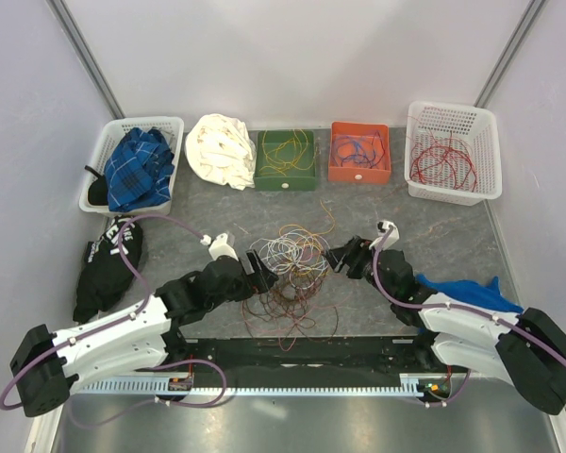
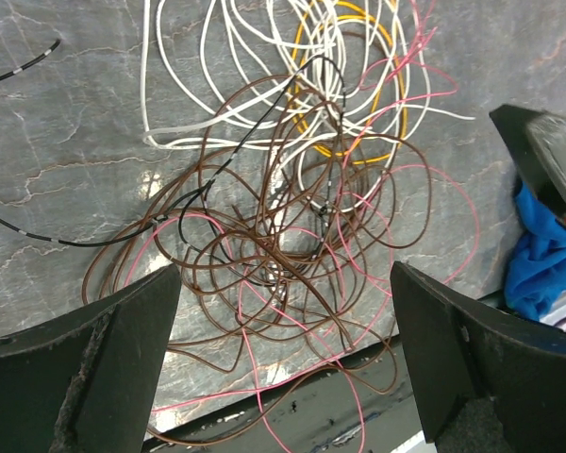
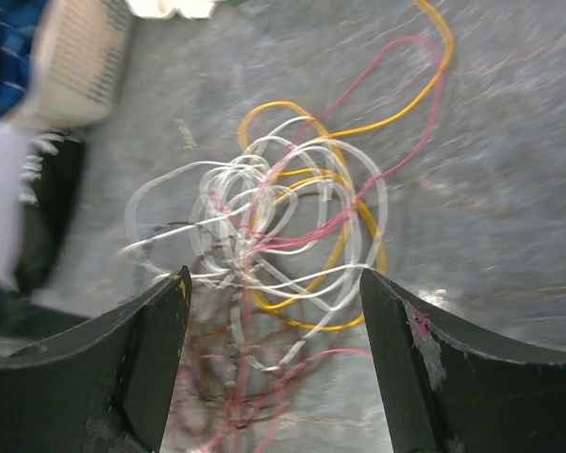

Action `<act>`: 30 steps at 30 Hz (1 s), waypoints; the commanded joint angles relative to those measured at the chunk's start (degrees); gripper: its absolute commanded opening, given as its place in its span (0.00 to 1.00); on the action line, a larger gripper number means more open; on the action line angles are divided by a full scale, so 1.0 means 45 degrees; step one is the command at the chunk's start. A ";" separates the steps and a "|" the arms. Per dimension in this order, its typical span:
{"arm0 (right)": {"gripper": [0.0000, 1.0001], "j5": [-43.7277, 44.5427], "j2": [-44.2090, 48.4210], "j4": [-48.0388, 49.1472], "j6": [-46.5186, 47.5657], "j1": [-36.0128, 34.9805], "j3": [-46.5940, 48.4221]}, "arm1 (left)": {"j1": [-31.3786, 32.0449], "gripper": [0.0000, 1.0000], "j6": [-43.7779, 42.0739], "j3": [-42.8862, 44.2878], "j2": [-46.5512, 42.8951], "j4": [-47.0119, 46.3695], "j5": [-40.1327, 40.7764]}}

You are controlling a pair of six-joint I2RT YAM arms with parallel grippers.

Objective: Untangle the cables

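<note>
A tangle of thin cables (image 1: pixel 292 274) lies on the grey table between the two arms: white, yellow, pink, brown and black strands looped through each other. In the left wrist view the brown and pink loops (image 2: pixel 292 255) lie in front, white and yellow ones (image 2: pixel 292 85) farther off. My left gripper (image 1: pixel 262 271) is open at the tangle's left edge and holds nothing (image 2: pixel 283 368). My right gripper (image 1: pixel 338 259) is open just right of the tangle, empty (image 3: pixel 274 359). The right wrist view is blurred and shows white, yellow and pink loops (image 3: pixel 283 226).
At the back stand a white basket of blue cloth (image 1: pixel 132 165), a white cloth (image 1: pixel 222 149), a green bin (image 1: pixel 287 159) and an orange bin (image 1: pixel 359 151) with sorted cables, and a white basket (image 1: pixel 451 151) of red cables. A black item (image 1: pixel 107 264) lies left, blue cloth (image 1: pixel 467 291) right.
</note>
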State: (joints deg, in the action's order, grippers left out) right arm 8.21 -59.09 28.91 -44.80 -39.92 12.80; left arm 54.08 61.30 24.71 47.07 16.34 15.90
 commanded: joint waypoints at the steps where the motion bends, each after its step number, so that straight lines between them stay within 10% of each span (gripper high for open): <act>1: 0.80 -0.1256 -0.0499 0.4273 -0.3322 -0.0093 -0.0714 | 0.0012 1.00 0.0499 0.0017 0.0263 -0.0447 -0.0174; 12: 0.80 -0.1804 -0.3858 0.7638 -0.5572 -0.0171 -0.0540 | 0.0012 1.00 0.0870 -0.0354 -0.0264 -0.0486 -0.0038; 30: 0.81 -0.1179 -0.5305 0.6000 -0.5124 -0.0738 0.0554 | -0.0007 1.00 0.0890 -0.0725 -0.0557 -0.0447 0.0295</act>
State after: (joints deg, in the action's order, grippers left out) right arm 2.63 -80.82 55.18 -67.72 -42.68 12.97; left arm 54.08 63.64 21.91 45.04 15.86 15.97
